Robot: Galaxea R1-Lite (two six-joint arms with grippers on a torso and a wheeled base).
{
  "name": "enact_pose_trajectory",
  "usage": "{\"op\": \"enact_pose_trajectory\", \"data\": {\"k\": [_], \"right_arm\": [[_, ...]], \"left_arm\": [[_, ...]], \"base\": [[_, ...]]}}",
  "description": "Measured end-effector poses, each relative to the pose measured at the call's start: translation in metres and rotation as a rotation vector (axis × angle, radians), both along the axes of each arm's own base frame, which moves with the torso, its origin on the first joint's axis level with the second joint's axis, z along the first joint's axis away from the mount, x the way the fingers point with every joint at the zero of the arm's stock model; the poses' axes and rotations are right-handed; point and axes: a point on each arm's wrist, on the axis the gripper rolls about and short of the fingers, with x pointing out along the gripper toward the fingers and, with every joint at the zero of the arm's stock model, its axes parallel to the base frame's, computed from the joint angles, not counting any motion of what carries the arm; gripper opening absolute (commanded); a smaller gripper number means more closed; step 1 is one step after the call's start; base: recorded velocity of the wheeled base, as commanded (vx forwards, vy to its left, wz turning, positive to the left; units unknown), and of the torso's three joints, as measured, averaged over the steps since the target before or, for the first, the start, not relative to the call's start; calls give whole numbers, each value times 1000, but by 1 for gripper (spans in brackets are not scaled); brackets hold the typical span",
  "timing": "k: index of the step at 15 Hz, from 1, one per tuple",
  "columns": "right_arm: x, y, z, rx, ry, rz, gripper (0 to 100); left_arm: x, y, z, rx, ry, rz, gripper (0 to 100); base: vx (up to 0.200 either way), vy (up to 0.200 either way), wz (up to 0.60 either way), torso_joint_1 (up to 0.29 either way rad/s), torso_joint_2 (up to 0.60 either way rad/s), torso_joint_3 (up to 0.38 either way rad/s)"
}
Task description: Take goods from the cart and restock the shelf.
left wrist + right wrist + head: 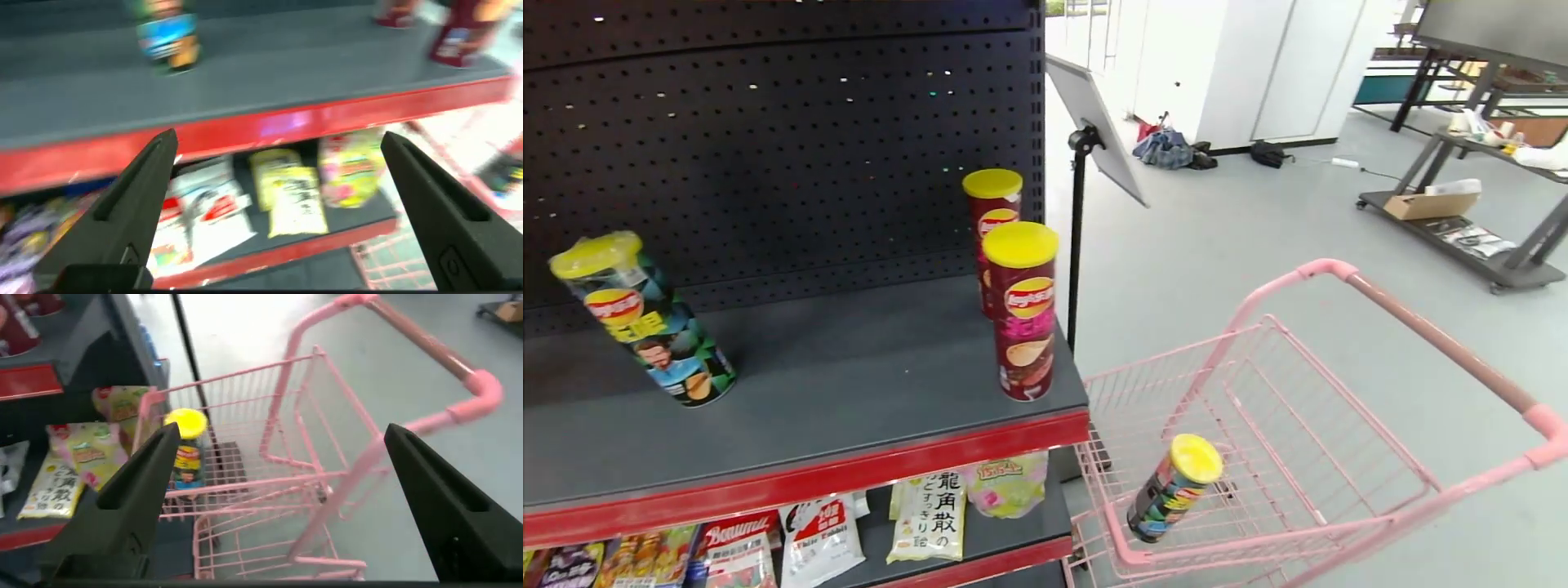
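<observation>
Chip can [1174, 488] with a yellow lid leans in the pink cart [1425, 331], in the corner nearest the shelf [849, 392] holding 3 other cans [1023, 314], while your left gripper [278, 140] and right gripper [282, 433] both gape wide, empty.

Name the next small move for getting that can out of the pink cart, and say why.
Probably move the right gripper toward the can. Its jaws stand open and empty short of the cart, where the can sits tilted in a corner of the basket, and the shelf has bare room for it.
</observation>
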Motion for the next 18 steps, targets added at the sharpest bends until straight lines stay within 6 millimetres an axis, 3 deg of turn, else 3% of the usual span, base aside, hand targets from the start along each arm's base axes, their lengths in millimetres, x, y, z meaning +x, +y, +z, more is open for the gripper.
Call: {"op": "enact_pose_trajectory", "data": {"k": [9,18], "right_arm": [[0,0,0,0,0,2,100],[0,0,0,1,0,0,100]], "left_arm": [[0,0,0,0,0,0,100],[0,0,0,0,0,0,100]], "base": [[0,0,0,-12,20,15],[0,0,0,-140,346,198]]}}
